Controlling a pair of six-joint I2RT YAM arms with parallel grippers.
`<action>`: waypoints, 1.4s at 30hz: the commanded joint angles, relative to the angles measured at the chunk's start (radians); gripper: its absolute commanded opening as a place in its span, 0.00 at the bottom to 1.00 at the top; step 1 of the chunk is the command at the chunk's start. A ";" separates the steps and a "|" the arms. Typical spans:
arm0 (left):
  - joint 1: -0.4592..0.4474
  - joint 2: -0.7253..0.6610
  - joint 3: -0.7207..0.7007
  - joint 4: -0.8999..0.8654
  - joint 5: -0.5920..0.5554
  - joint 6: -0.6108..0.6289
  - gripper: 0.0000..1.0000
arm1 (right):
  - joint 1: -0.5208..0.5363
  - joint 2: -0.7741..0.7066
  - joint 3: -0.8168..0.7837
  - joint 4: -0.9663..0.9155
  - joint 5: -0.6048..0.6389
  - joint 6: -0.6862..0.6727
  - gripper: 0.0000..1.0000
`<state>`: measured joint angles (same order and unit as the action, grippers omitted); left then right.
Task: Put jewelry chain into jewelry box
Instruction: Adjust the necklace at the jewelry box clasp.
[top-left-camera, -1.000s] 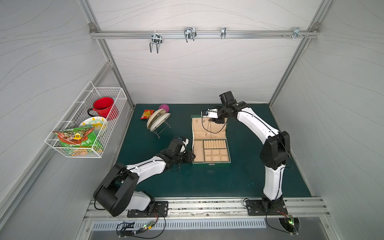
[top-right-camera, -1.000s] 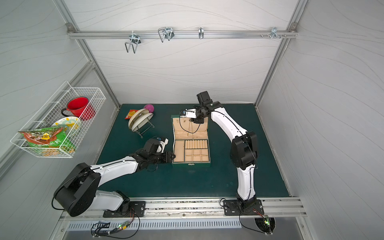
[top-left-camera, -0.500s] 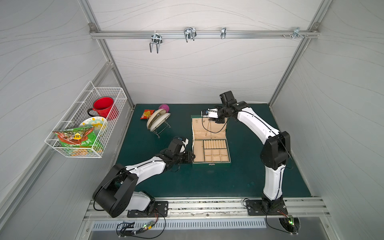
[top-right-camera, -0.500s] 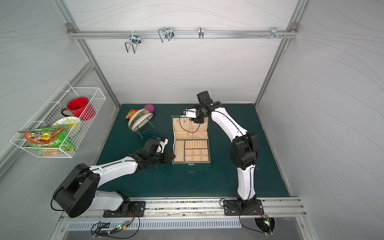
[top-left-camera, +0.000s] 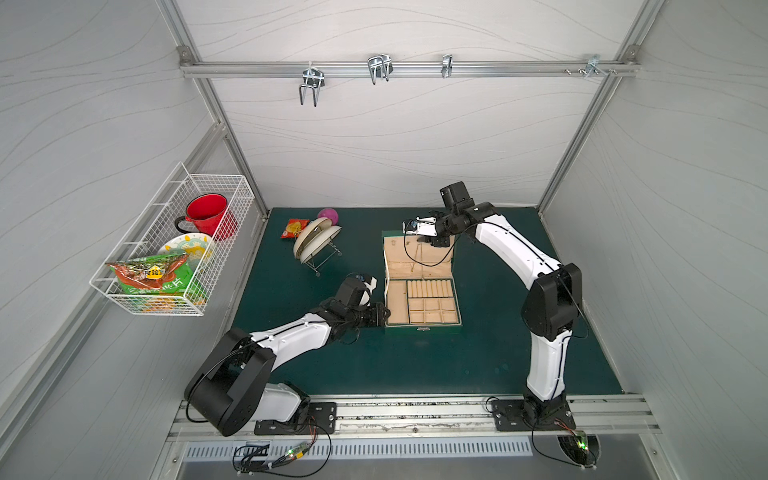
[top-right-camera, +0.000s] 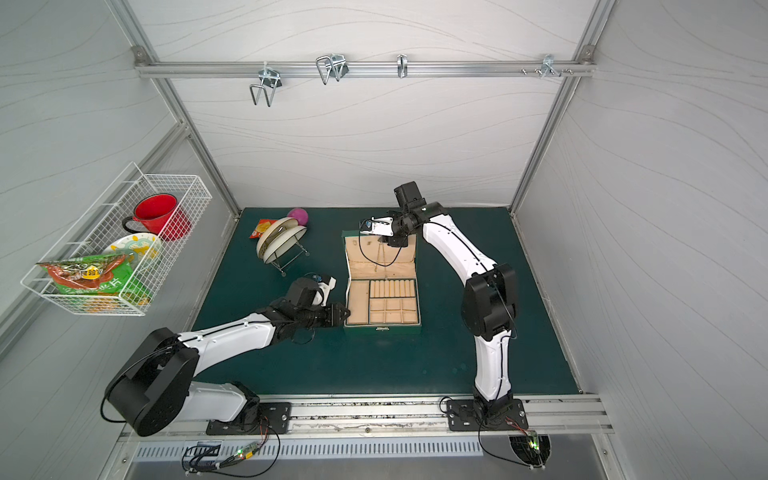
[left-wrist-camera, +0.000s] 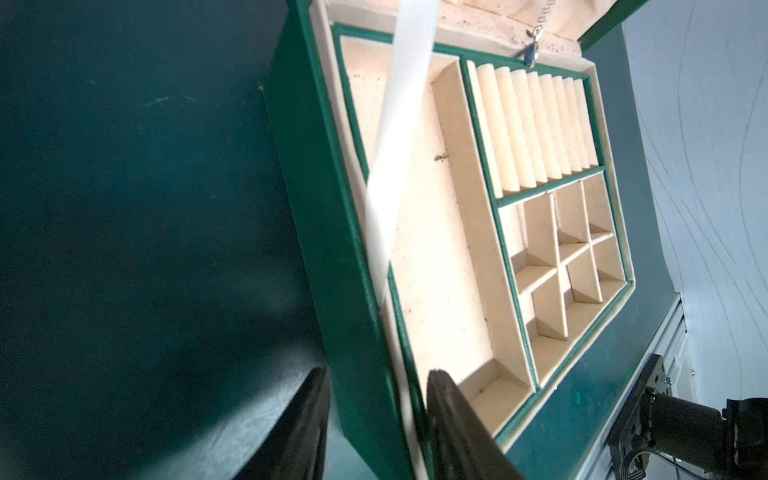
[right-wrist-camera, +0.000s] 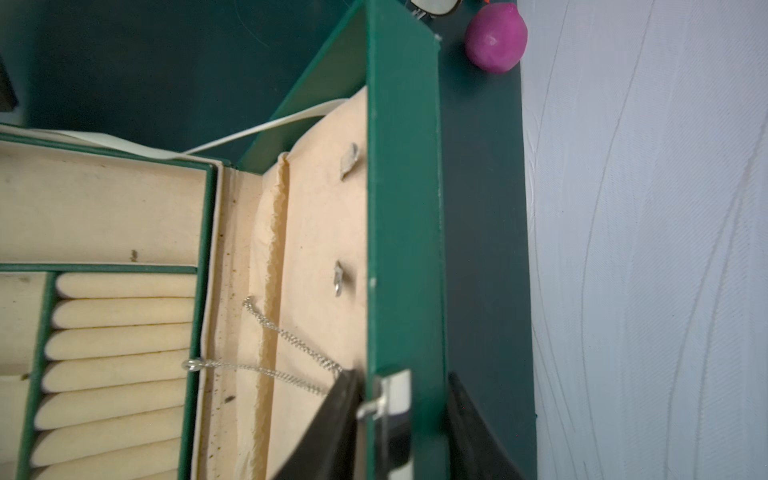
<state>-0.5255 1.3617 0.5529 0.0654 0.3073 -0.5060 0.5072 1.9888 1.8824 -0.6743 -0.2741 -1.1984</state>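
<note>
Silver jewelry chain (right-wrist-camera: 291, 336) lies doubled on jewelry box (right-wrist-camera: 403, 208) lining; right pincer (right-wrist-camera: 401, 376) apart, left pincer (left-wrist-camera: 378, 372) clamping box

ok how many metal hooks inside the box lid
2 visible: end hook near the lid's corner, middle hook further along. A third may hide behind the right gripper, where the jewelry chain hangs.

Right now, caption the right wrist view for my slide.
Silver chain draped across the open box's beige lid lining, right pincer straddling the lid's rim.
</note>
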 joint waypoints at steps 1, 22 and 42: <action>0.003 -0.020 -0.001 -0.030 -0.008 0.026 0.43 | 0.008 -0.014 -0.021 0.036 0.005 0.018 0.65; 0.004 -0.246 -0.007 -0.060 -0.122 0.104 0.50 | 0.001 -0.349 -0.210 0.308 -0.048 0.449 0.99; -0.022 -0.104 0.287 -0.013 -0.068 0.212 0.45 | -0.032 -0.725 -0.801 0.594 0.081 1.543 0.89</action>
<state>-0.5354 1.2171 0.7712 0.0074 0.2131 -0.3332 0.4763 1.2736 1.1332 -0.1226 -0.2218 0.1589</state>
